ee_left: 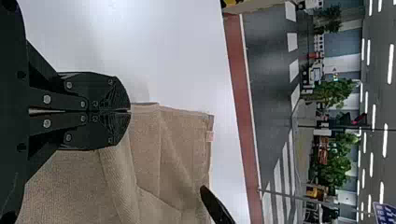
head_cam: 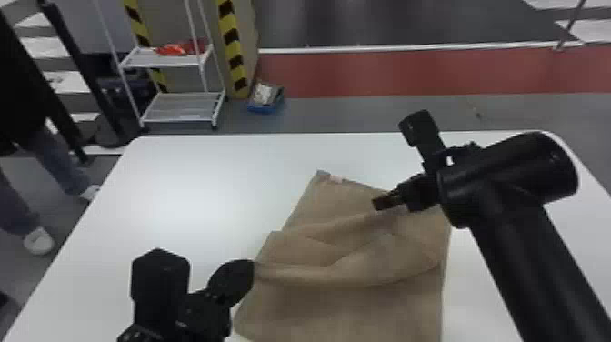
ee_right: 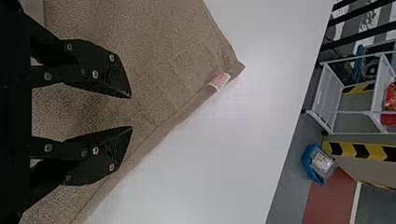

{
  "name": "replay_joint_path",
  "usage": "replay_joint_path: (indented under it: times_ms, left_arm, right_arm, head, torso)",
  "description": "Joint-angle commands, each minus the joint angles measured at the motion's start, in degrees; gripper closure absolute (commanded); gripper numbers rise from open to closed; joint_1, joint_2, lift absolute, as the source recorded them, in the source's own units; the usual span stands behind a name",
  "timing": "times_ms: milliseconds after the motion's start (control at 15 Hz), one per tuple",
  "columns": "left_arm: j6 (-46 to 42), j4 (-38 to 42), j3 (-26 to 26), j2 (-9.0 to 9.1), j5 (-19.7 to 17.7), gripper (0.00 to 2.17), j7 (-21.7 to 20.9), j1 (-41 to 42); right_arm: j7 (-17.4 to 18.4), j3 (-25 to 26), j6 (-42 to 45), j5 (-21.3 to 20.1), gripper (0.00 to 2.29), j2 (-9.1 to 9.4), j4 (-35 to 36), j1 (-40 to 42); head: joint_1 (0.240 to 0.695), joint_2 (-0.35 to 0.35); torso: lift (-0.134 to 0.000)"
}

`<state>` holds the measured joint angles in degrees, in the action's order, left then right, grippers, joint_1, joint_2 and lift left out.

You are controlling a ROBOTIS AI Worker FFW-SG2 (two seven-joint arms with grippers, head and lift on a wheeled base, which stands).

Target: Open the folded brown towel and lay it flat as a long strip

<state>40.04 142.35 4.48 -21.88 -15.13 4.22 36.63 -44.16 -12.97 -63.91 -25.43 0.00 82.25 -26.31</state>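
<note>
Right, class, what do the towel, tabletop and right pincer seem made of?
Towel: matt fabric, perhaps cotton, with a visible weave and creases.
Tabletop: perhaps laminate or plastic, smooth and white, softly reflecting light.
Right pincer: black metal or hard plastic, unclear which, with pale screw heads.

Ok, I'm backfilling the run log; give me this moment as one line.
left gripper: shut on left edge of brown towel | right gripper: fingers apart, over towel | towel: creased on table, not yet flat
</note>
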Motion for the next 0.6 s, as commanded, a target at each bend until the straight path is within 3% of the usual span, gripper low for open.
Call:
replay_joint_path:
  times_ms: [0,200,533]
  left_arm:
    - [0.0,-0.15,0.0,0.0,0.01,1.45,0.0,0.02]
    - [0.0,-0.23,0.26,0.09,0.1,1.45,0.0,0.11]
    - [-0.17,-0.23,0.35,0.0,0.28,1.45,-0.17,0.55]
  right_arm:
    - [2.06,-0.04,4.71,2.49,0.29,0.05,0.01,-0.24]
    - [5.05,0.49,17.37,7.5,0.31,0.05,-6.76,-2.61]
    - [5.49,0.22,37.4,19.8,0.41,0.05,-37.43,-17.99]
  head:
    - [0.695,0.082]
    - [0.695,0.095]
    - [0.695,0.124]
  torso:
    - [-0.123]
    - [-0.123]
    - [-0.123]
